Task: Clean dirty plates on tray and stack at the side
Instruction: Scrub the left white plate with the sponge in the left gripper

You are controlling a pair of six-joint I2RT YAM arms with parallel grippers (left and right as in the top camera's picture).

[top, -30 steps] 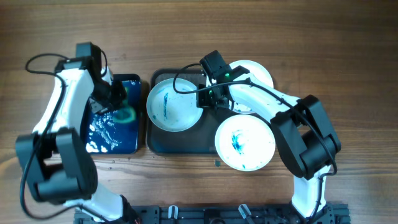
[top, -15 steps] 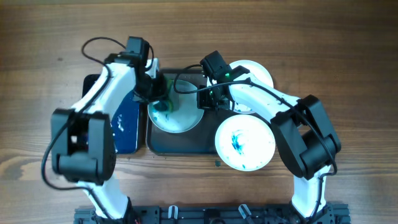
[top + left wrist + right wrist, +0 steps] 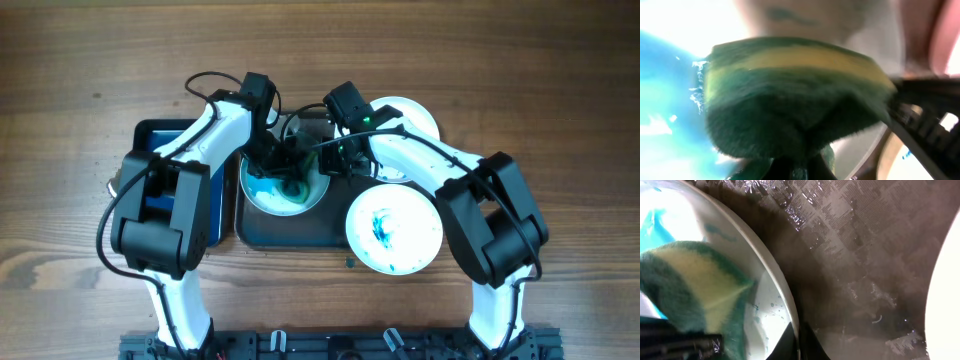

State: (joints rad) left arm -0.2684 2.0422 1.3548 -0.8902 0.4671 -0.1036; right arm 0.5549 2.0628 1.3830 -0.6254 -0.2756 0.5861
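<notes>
A white plate (image 3: 258, 192) smeared with teal lies at the left of the dark grey tray (image 3: 290, 232). My left gripper (image 3: 285, 170) is shut on a green and yellow sponge (image 3: 294, 186) pressed onto that plate; the sponge (image 3: 790, 95) fills the left wrist view. My right gripper (image 3: 325, 165) is shut on the plate's right rim; the right wrist view shows its jaws (image 3: 799, 341) pinching the rim (image 3: 771, 270) next to the sponge (image 3: 695, 292). A second plate (image 3: 395, 228) with blue streaks lies at the tray's right front. A third plate (image 3: 412, 115) sits at the back right, partly under my right arm.
A glossy blue tray (image 3: 160, 135) with wet foam lies left of the grey tray, mostly under my left arm. The wet tray floor (image 3: 865, 255) shows beside the held plate. Bare wooden table surrounds the trays.
My left arm swung right from the blue tray, carrying the sponge onto the left plate. The plate now shows more teal smear. My right arm kept still on the rim.
</notes>
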